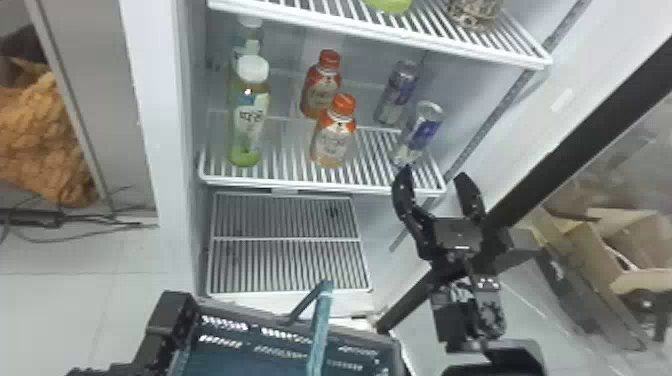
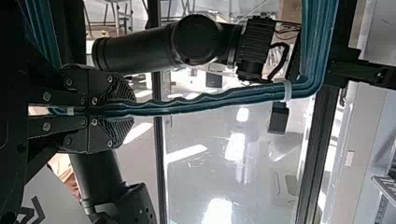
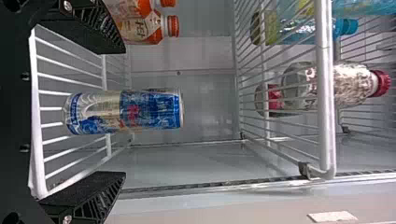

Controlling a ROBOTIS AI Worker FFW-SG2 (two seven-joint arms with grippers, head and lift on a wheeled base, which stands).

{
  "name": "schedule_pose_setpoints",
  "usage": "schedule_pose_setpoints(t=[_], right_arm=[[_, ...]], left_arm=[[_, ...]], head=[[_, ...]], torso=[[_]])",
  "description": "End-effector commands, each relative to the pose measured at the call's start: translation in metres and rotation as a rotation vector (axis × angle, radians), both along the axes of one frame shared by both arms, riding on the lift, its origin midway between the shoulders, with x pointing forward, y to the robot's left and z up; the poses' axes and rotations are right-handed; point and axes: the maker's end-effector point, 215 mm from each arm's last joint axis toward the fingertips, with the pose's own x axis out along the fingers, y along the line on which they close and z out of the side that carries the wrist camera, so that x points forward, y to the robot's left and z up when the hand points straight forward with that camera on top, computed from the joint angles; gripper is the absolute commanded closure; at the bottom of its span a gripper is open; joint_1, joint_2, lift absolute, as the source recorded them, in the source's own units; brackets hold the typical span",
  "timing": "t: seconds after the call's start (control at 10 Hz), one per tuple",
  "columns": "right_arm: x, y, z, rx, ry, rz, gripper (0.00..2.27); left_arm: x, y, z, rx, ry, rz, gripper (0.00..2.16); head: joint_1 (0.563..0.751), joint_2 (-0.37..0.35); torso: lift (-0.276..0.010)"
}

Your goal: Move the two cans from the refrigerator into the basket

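My right gripper (image 1: pixel 434 176) is open just below and in front of the nearer can (image 1: pixel 419 131), which stands on the middle refrigerator shelf. Behind it, to the left, stands the second can (image 1: pixel 398 91). In the right wrist view the open right gripper (image 3: pixel 122 113) has one finger on either side of a blue and silver can (image 3: pixel 152 110), touching neither side. The left arm (image 1: pixel 167 320) is at the lower left beside the dark basket (image 1: pixel 280 327) with its teal handle. In the left wrist view my left gripper (image 2: pixel 119 111) is shut on the teal handle (image 2: pixel 224 99).
Two orange-capped bottles (image 1: pixel 334 140) and green-bottomed bottles (image 1: pixel 248 120) share the cans' shelf (image 1: pixel 300 186). Another wire shelf (image 1: pixel 380 31) hangs above, with items on it. A slatted bottom rack (image 1: pixel 287 240) lies below. The refrigerator's right wall and a black bar (image 1: pixel 575 140) flank the right arm.
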Motion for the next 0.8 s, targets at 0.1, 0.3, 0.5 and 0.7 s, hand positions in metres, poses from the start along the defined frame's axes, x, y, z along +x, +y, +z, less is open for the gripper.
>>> schedule_pose_setpoints(t=[0.1, 0.3, 0.5, 0.7], right_arm=[[0.011, -0.002, -0.009, -0.008, 0.023, 0.003, 0.07], [0.021, -0.002, -0.009, -0.021, 0.028, 0.013, 0.07], [0.031, -0.005, -0.005, -0.027, 0.018, 0.010, 0.07], [0.040, -0.001, -0.005, -0.030, 0.018, 0.022, 0.07]], left_arm=[[-0.003, 0.002, 0.000, -0.002, 0.006, -0.009, 1.21], [-0.004, 0.001, 0.000, -0.001, 0.006, -0.011, 1.21], [-0.004, 0.001, 0.001, -0.003, 0.004, -0.013, 1.21], [-0.004, 0.000, 0.003, -0.009, 0.006, -0.015, 1.21]], head=[[0.695, -0.350], [0.695, -0.350], [0.695, -0.350], [0.695, -0.350]], torso=[[-0.266], [-0.266], [-0.266], [-0.266]])
